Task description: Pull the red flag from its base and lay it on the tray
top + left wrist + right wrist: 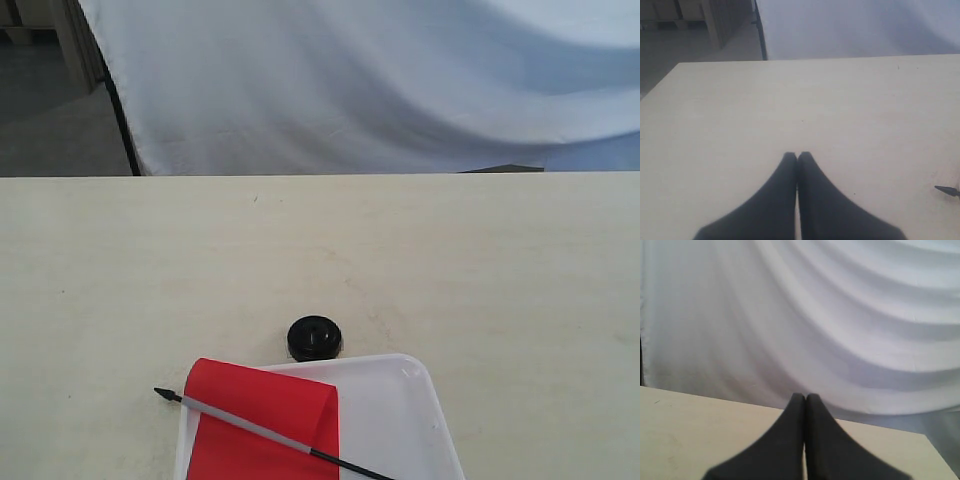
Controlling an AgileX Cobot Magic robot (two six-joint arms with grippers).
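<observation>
The red flag (262, 425) lies flat across the white tray (410, 420) at the bottom of the exterior view, its thin stick pointing left past the tray's rim. The stick's pointed tip (946, 189) also shows in the left wrist view. The small round black base (315, 338) stands alone on the table just behind the tray. Neither gripper appears in the exterior view. My left gripper (797, 156) is shut with nothing in it, above bare table. My right gripper (805, 397) is shut too and holds nothing.
A pale wooden table (480, 260) runs across the view. Behind its far edge hangs a white cloth backdrop (380, 80). A dark pole (120, 120) stands at the cloth's left edge, with grey floor beyond.
</observation>
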